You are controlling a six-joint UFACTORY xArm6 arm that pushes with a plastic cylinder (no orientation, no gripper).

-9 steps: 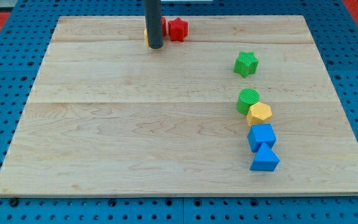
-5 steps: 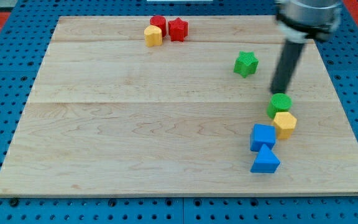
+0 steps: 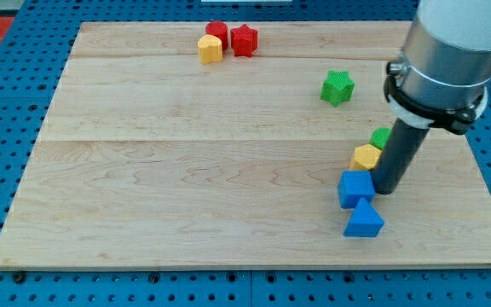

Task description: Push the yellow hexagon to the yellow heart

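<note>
The yellow hexagon (image 3: pixel 366 157) lies at the board's right, just above the blue cube (image 3: pixel 356 188). My tip (image 3: pixel 386 190) rests on the board right of the blue cube and just below-right of the hexagon, touching or nearly touching it. The rod hides most of a green round block (image 3: pixel 381 136) at the hexagon's upper right. The yellow heart (image 3: pixel 210 49) sits far off at the view's top, left of centre, beside a red round block (image 3: pixel 217 32) and a red star (image 3: pixel 244 40).
A green star (image 3: pixel 337 87) lies above the hexagon, toward the view's top. A blue triangle (image 3: pixel 364 219) sits just below the blue cube. The wooden board (image 3: pixel 186 170) lies on a blue pegboard; the arm's grey body fills the upper right corner.
My tip swept from the heart at the top to the right side, then down past the green round block. The hexagon and green block shifted right, then the hexagon moved back left; the blue cube moved slightly left.
</note>
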